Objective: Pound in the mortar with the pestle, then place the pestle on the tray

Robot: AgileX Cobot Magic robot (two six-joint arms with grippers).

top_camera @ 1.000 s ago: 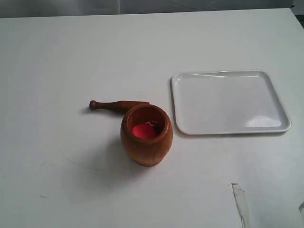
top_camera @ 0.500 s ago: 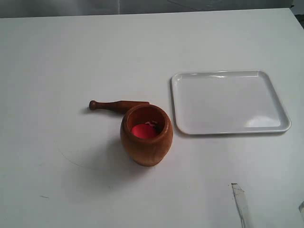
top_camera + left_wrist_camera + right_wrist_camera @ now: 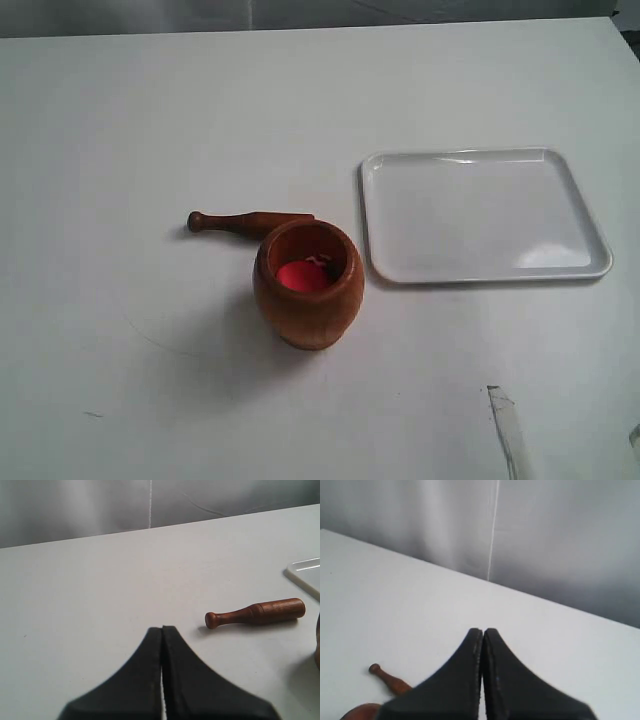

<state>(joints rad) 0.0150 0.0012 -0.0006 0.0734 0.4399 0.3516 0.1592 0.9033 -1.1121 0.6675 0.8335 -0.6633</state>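
We see the wooden mortar (image 3: 308,285) upright, red inside; the pestle (image 3: 245,222) lies flat just behind it, knob leftward; the white tray (image 3: 480,215) sits near its right.

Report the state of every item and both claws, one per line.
mortar: upright on the table, red contents inside, not held.
pestle: lying flat on the table beside the mortar, not held.
tray: flat on the table, nothing on it.
left claw: shut, holding nothing.
right claw: shut, holding nothing.
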